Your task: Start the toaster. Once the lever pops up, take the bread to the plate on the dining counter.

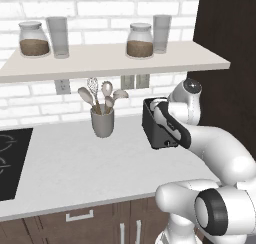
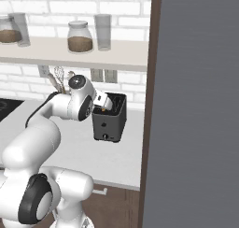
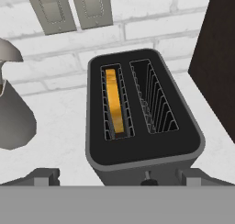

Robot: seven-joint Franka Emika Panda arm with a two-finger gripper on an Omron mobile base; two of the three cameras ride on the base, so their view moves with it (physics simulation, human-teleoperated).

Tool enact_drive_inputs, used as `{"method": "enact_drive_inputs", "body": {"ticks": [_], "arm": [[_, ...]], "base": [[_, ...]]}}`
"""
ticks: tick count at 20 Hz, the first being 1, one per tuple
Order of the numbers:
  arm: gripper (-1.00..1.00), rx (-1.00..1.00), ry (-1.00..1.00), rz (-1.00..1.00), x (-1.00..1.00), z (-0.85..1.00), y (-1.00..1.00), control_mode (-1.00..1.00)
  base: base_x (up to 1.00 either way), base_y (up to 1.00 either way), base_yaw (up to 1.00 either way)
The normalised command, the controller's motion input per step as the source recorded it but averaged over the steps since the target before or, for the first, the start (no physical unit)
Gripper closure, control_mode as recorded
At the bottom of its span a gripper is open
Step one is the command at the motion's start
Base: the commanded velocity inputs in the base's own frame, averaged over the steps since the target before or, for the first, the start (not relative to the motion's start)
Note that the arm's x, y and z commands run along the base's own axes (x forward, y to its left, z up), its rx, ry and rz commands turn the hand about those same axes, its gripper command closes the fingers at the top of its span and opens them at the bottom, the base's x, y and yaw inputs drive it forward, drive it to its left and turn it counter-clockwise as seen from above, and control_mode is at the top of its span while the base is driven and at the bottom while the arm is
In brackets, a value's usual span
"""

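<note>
Hand view looks straight down on the toaster point(image 3: 144, 122), standing on the bench point(image 3: 59, 140) by the wall, with the bread point(image 3: 115, 101) sunk in its left slot. My fingers point(image 3: 117, 178) are spread fully wide, holding nothing. I should reach the lever on the narrow near face and press squarely down.
</note>
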Motion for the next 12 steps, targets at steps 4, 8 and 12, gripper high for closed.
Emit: {"method": "enact_drive_inputs", "body": {"ticks": [4, 8, 12], "arm": [[-1.00, 0.00, 0.00, 0.00, 0.00, 0.00, 0.00, -1.00], [-1.00, 0.00, 0.00, 0.00, 0.00, 0.00, 0.00, -1.00], [-1.00, 0.00, 0.00, 0.00, 0.00, 0.00, 0.00, -1.00]], "base": [[0.00, 0.00, 0.00], [0.00, 0.00, 0.00], [0.00, 0.00, 0.00]]}}
